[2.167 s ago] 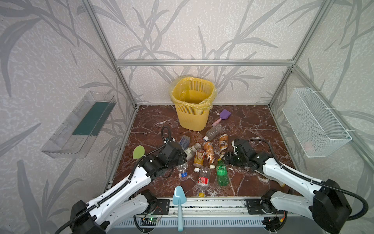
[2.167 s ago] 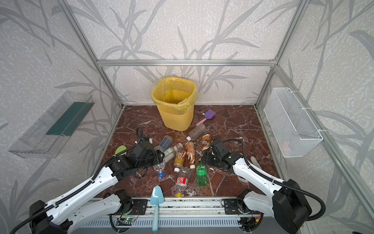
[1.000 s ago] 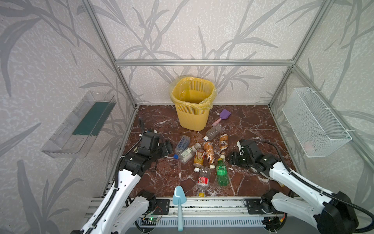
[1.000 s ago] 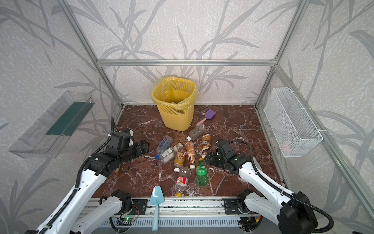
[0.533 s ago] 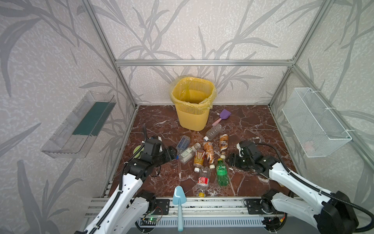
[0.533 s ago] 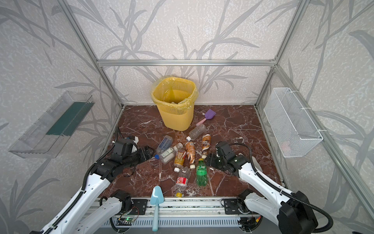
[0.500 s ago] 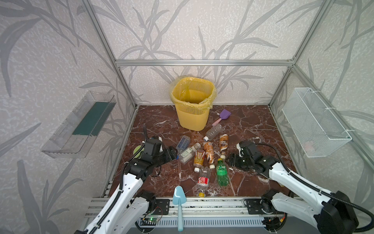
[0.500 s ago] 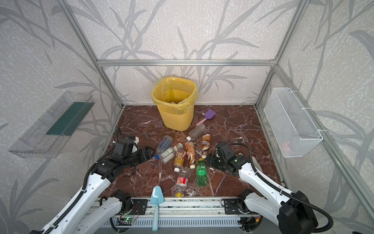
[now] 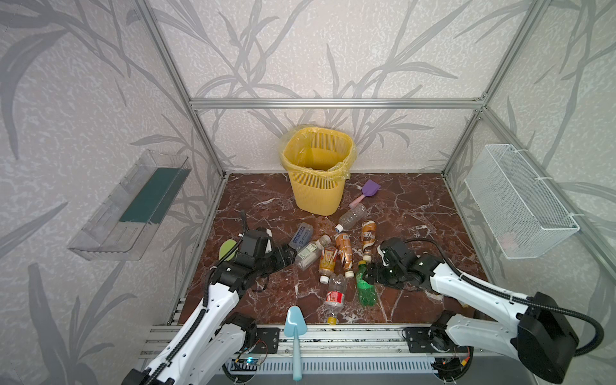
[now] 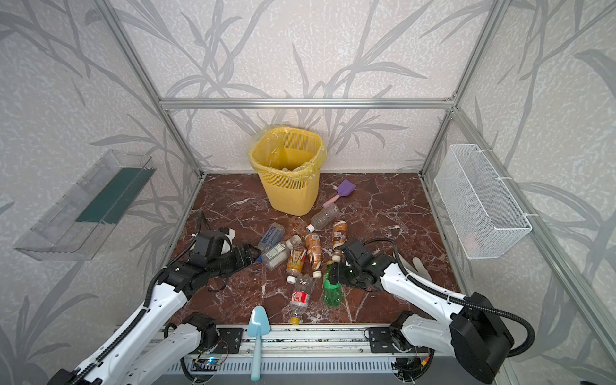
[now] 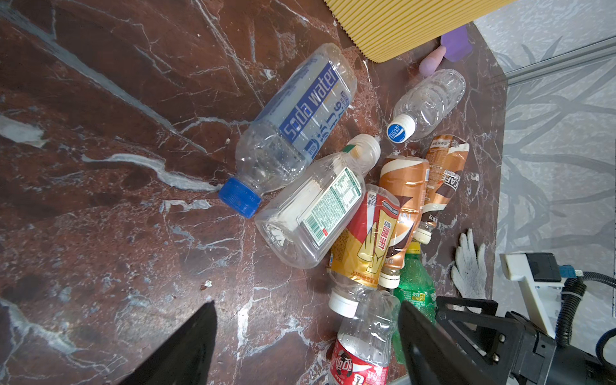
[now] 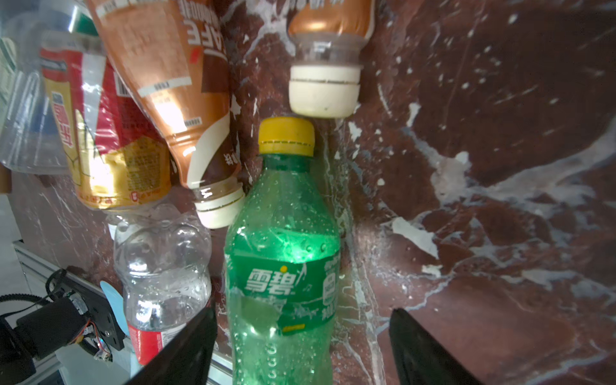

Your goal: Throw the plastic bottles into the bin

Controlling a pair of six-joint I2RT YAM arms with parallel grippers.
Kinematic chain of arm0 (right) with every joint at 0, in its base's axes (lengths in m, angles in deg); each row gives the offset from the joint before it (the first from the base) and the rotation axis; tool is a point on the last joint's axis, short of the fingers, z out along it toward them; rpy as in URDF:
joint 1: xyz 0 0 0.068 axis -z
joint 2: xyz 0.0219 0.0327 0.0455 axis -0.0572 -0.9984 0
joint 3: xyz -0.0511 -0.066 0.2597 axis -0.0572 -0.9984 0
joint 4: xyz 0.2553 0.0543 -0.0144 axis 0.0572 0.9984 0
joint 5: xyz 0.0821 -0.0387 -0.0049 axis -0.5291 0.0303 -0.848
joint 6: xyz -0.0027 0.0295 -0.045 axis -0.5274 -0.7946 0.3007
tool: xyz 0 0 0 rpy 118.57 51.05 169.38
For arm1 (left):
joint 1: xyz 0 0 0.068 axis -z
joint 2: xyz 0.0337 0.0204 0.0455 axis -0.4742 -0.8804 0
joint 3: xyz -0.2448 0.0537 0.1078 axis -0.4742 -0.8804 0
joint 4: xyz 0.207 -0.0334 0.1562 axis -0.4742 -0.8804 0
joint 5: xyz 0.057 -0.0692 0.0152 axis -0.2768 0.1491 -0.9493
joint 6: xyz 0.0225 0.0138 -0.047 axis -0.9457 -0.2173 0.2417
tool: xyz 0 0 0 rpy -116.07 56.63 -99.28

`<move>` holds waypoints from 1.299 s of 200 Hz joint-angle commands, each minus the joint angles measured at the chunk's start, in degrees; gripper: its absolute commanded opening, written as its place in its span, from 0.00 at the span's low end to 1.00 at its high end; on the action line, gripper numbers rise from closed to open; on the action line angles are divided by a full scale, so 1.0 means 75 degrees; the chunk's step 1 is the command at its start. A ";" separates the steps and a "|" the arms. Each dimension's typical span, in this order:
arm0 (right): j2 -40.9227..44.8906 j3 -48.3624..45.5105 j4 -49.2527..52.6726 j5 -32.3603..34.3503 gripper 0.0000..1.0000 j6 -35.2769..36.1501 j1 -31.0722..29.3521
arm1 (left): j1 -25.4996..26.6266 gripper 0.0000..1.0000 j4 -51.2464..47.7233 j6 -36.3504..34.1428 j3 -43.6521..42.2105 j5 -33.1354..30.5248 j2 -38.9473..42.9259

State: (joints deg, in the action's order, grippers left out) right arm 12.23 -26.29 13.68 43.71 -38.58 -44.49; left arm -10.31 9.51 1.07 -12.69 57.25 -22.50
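Right wrist view, right claw (image 12: 301, 310) wide astride green bottle (image 12: 283, 253), left claw (image 11: 306, 302) wide, holding nothing.

floor (image 9: 416, 200): glossy veined marble | bottles (image 11: 310, 213): clear glossy plastic | bin (image 9: 316, 193): matt yellow plastic lattice | basket (image 9: 513, 206): white wire mesh

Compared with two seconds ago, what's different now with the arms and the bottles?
The left gripper pulled back leftward out of the bottle pile, then eased in again toward the soda water bottle. Its jaws are open and empty. The right gripper edged in over the green Sprite bottle and now straddles it, open, not gripping. The Sprite bottle and the yellow bin have not moved.
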 commanded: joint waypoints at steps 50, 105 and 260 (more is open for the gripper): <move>-0.0924 0.0586 0.0317 0.0334 0.81 -0.0146 -0.0835 | 0.0026 0.85 0.0064 -0.0017 -0.0099 0.0108 0.0036; -0.1189 0.0608 0.0338 0.0403 0.75 -0.0315 -0.1189 | 0.0026 0.85 -0.0039 -0.0041 -0.0111 0.0052 0.0077; -0.0237 0.0951 0.1172 0.0959 0.54 -0.0268 -0.1337 | 0.0026 0.85 -0.0174 -0.0018 -0.0077 -0.0009 0.0147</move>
State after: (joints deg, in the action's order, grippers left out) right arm 8.60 -22.90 18.47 47.80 -41.35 -54.24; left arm -10.27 9.42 1.02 -13.24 57.69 -22.15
